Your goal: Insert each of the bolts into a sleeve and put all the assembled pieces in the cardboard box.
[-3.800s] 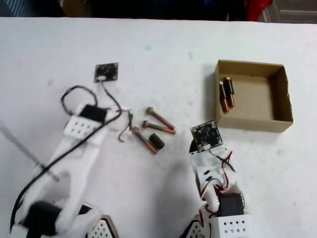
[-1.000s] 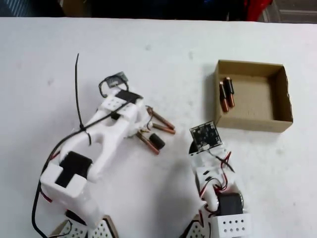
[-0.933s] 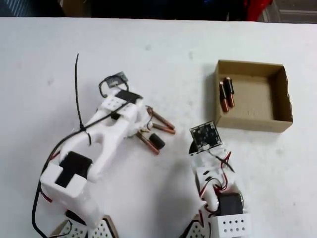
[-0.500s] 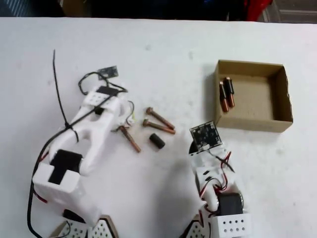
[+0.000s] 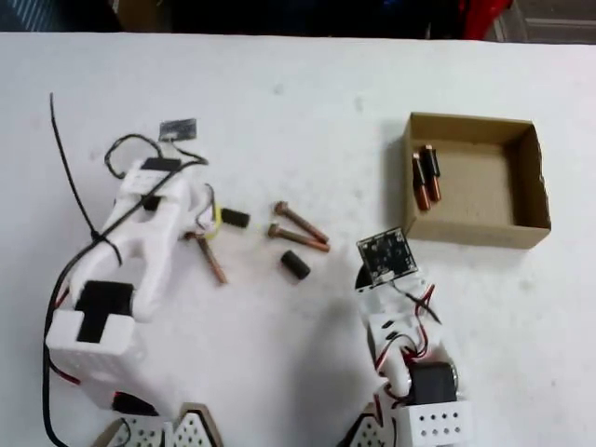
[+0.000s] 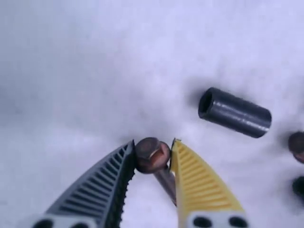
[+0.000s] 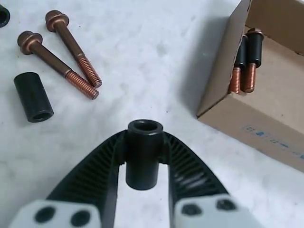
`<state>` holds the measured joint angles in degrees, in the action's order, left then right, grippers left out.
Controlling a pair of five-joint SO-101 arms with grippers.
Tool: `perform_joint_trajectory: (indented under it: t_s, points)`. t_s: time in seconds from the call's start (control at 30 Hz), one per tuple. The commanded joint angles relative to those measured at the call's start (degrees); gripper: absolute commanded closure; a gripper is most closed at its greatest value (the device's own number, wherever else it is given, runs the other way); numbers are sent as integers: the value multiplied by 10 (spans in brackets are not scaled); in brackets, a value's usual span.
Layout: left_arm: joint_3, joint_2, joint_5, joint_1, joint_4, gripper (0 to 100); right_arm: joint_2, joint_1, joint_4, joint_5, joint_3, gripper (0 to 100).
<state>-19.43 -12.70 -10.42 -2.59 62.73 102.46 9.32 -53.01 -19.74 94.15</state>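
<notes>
**Both Grippers Loaded; Two Assemblies in Box**

Left gripper point(image 6: 153, 144): clenched on the head of a copper bolt point(image 6: 152, 155). The grey finger point(image 6: 102, 190) is on one side and the yellow finger point(image 6: 199, 185) on the other, and the shank runs back between them. In the high view this bolt slants from the gripper tip toward the near edge of the table point(image 5: 307, 102). Whether its threaded end touches the surface cannot be told. A black sleeve point(image 5: 235, 218) lies on its side just beside this gripper, apart from the bolt.

Right gripper point(image 7: 145, 137): closed around a second sleeve point(image 7: 142, 164), held upright with the bore facing up, over the table and outside the cardboard box point(image 7: 266, 118).

Loose stock between the arms: a far loose bolt point(image 5: 300, 222) and a near loose bolt point(image 5: 300, 239) lie close together. Their heads point toward the left arm and their threaded ends converge. A third sleeve point(image 5: 295, 264) lies on its side near them, not touching.

Box contents: two assembled pieces, one point(image 5: 421, 183) beside the other point(image 5: 431, 172), lie along the wall nearest the loose bolts.
</notes>
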Motion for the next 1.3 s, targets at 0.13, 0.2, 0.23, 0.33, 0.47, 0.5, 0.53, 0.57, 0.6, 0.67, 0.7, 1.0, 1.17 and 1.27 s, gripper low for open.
perform_joint_trajectory:
  t_s: [0.13, 0.2, 0.23, 0.33, 0.47, 0.5, 0.53, 0.57, 0.6, 0.67, 0.7, 1.0, 1.17, 1.27]
  points:
    - [33, 2, 69, -10, 6, 867, 2, -5, 11, -1, -4, 981]
    - [33, 2, 69, -10, 6, 848, 2, -5, 11, -1, -4, 981]
    - [33, 2, 69, -10, 6, 828, 2, -5, 11, -1, -4, 981]
    - [32, 2, 69, -10, 6, 766, 2, -5, 11, -1, -4, 981]
    - [32, 2, 69, -11, 6, 783, 2, -5, 11, -1, -4, 981]
    - [32, 2, 69, -11, 6, 790, 2, -5, 11, -1, -4, 981]
    - [32, 2, 69, -10, 10, 797, 2, -5, 11, -1, -4, 981]
    - [32, 2, 68, -8, 22, 803, 2, -5, 11, -1, -4, 981]
    - [33, 3, 66, -7, 35, 809, 2, -5, 11, -1, -4, 981]
    - [33, 7, 32, -7, 55, 820, 2, -5, 11, -1, -4, 981]
    - [35, 7, 9, -7, 62, 826, 2, -5, 11, -1, -4, 981]
    - [33, 1, -120, 8, 70, 832, 2, -5, 11, -1, -4, 981]
    - [32, 1, -199, 34, 69, 828, 2, -5, 11, -1, -4, 981]
    - [31, 0, -222, 38, 69, 830, 2, -5, 11, -1, -4, 981]
